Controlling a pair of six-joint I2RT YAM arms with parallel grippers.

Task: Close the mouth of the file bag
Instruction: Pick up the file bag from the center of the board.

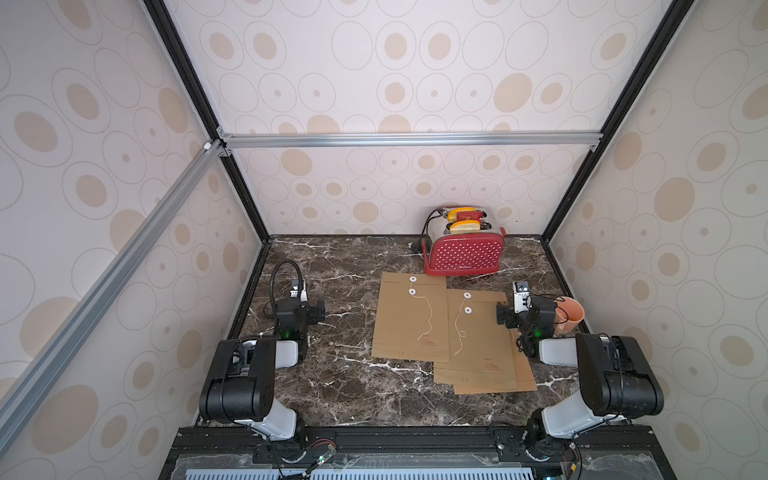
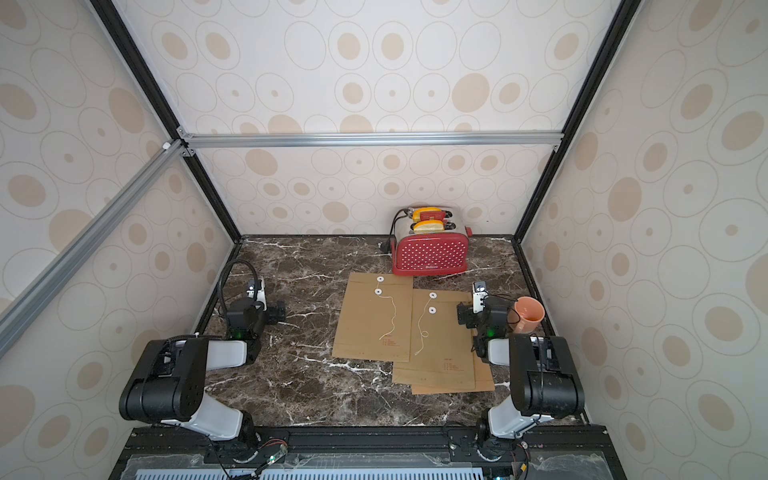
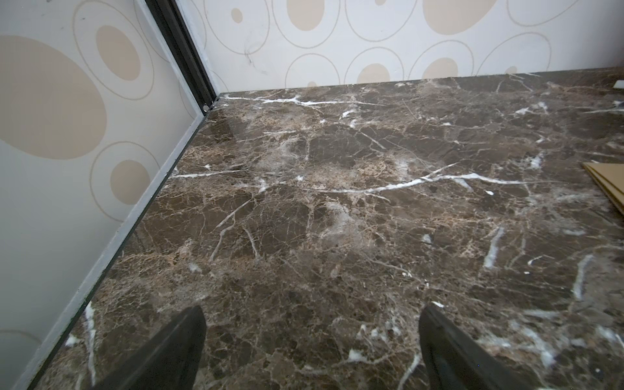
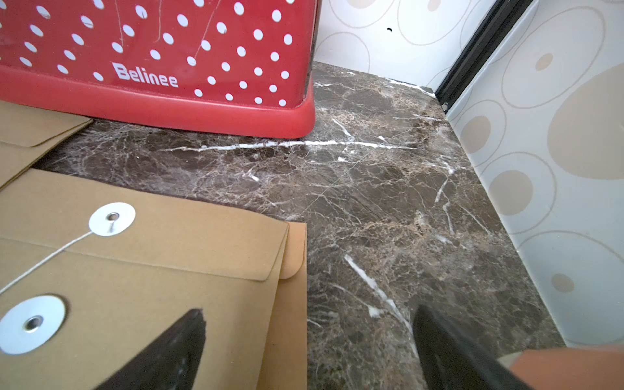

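Lying flat on the marble surface (image 1: 332,386), overlapping kraft file bags (image 1: 405,332) trail unwound strings (image 1: 429,318), while the left tool (image 3: 312,309) and right tool (image 4: 310,310) gape wide, empty.

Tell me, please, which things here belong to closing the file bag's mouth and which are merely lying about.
For the job:
- left file bag
- right file bag, with a third file bag beneath
- the right one's untied string
- left pincer and right pincer, both open

Lying about:
- red toaster holding bread slices
- orange mug
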